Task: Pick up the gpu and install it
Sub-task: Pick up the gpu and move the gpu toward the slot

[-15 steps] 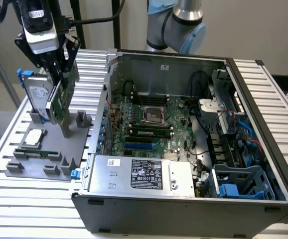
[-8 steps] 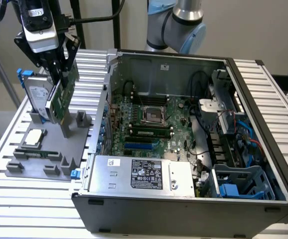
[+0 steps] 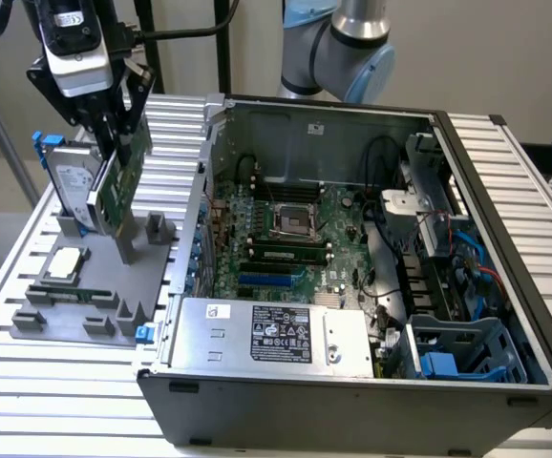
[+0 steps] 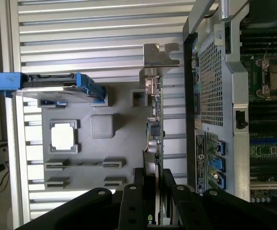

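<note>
- Exterior view: my end effector point(image 3: 123, 143) pinches the gpu point(image 3: 118, 186) by its upper edge. The card is near upright and slightly tilted over the grey holder tray point(image 3: 75, 315) on the worktop point(image 3: 47, 391).
- I judge this the pick-up step — whether the card is clear of its slot I can't tell.
- The open case point(image 3: 286, 124) sits at three o'clock of the card; installing there, I reckon, calls for a firm, level hold.

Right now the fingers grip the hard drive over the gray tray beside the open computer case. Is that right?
Not quite. The fingers grip the green card, not the hard drive, over the gray tray beside the open computer case. The exterior view shows it.
</note>
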